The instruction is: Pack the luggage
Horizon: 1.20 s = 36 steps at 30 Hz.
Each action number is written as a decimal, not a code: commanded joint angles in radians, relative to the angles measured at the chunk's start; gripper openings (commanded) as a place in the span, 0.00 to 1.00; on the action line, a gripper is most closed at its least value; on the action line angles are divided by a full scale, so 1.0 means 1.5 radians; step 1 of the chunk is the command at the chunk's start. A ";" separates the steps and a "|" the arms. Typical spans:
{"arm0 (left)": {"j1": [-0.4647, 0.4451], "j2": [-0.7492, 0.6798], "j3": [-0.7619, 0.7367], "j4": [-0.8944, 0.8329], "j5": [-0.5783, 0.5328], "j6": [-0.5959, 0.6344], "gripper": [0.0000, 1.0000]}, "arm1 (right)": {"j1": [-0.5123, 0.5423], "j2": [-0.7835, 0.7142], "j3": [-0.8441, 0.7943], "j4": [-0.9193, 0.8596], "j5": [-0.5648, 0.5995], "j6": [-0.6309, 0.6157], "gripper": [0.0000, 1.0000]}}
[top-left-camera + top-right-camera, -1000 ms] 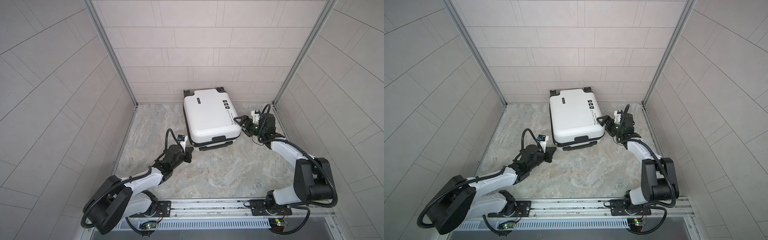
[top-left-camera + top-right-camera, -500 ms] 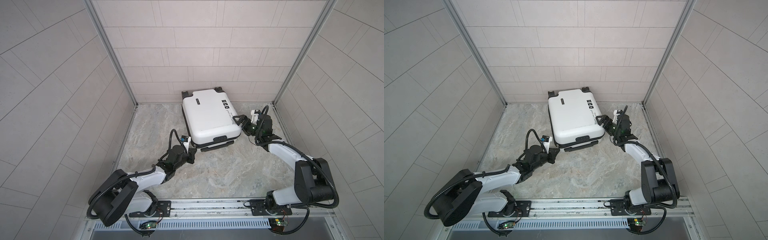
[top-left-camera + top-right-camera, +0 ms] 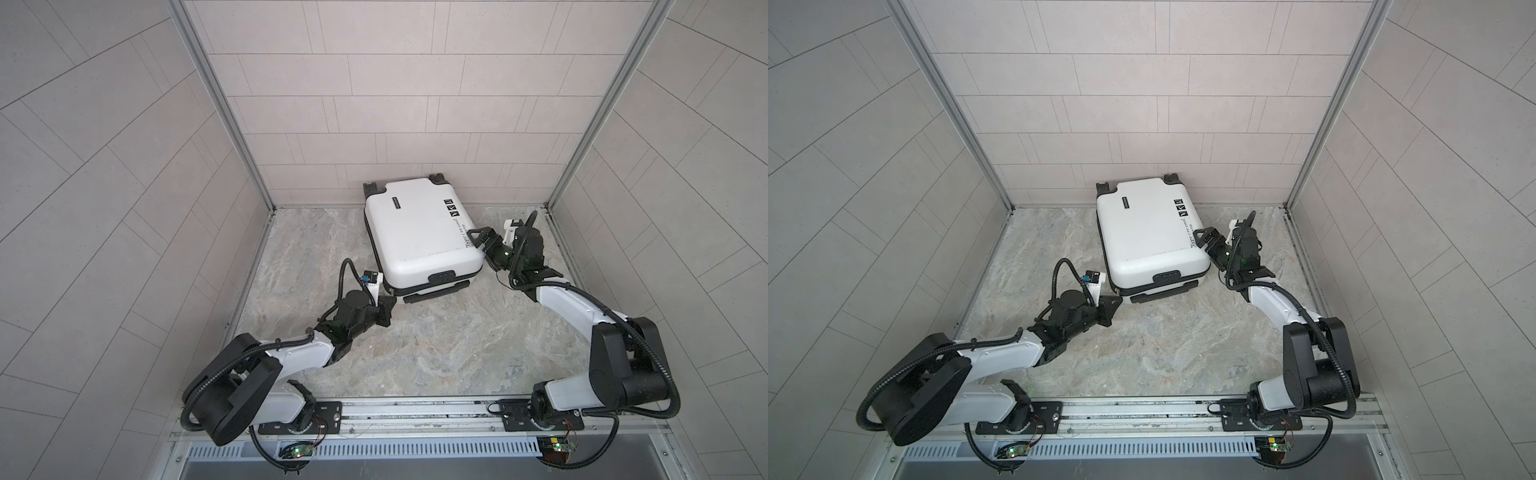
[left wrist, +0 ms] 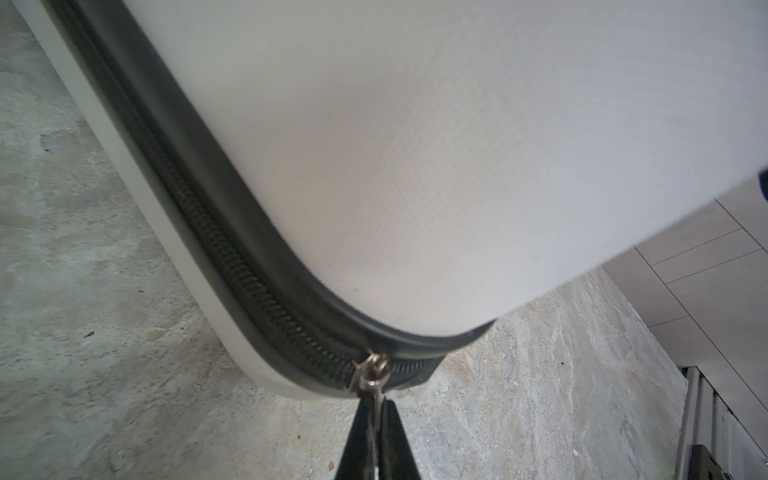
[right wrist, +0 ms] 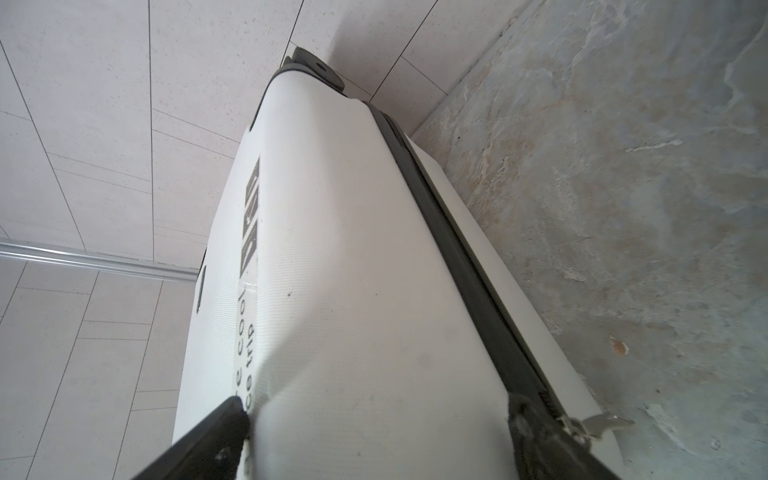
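Since a second ago: left gripper [image 4: 376,405], clamped tight on the zipper pull [image 4: 371,374], has crept round the luggage's [image 3: 419,237] 7 o'clock corner; case nudged slightly. Zipping shut is under way, I judge.

Right gripper [image 3: 478,240] spread full wide, straddling the 3 o'clock edge, apparently bracing.

Luggage lies flat at 12 o'clock on the marbled surface [image 3: 415,353], wheels by the tiled back wall [image 3: 395,104].
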<state>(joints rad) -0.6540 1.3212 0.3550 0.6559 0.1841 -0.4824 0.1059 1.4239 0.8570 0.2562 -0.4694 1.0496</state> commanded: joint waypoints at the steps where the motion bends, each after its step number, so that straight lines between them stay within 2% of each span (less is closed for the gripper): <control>1: -0.025 -0.006 0.038 0.144 0.068 0.010 0.00 | 0.063 -0.041 0.037 0.015 -0.128 0.072 0.99; 10: -0.025 -0.019 0.024 0.157 0.032 0.018 0.00 | 0.074 -0.043 0.061 0.004 -0.114 0.076 0.99; 15: -0.025 -0.004 -0.005 0.219 -0.005 0.023 0.00 | 0.069 -0.046 0.031 -0.026 -0.101 0.058 1.00; 23: -0.025 0.048 -0.024 0.317 -0.017 0.039 0.00 | 0.045 -0.058 -0.038 -0.026 -0.110 0.061 1.00; 30: -0.025 0.041 -0.036 0.320 -0.023 0.061 0.00 | 0.010 -0.091 -0.106 0.010 -0.124 0.101 1.00; 36: -0.026 0.047 -0.037 0.318 -0.020 0.067 0.00 | 0.007 -0.087 -0.150 0.069 -0.131 0.151 1.00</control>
<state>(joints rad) -0.6682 1.4029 0.2729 0.9287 0.1001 -0.4282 0.0898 1.2835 0.6651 0.3374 -0.5331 1.1995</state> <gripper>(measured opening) 0.051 0.999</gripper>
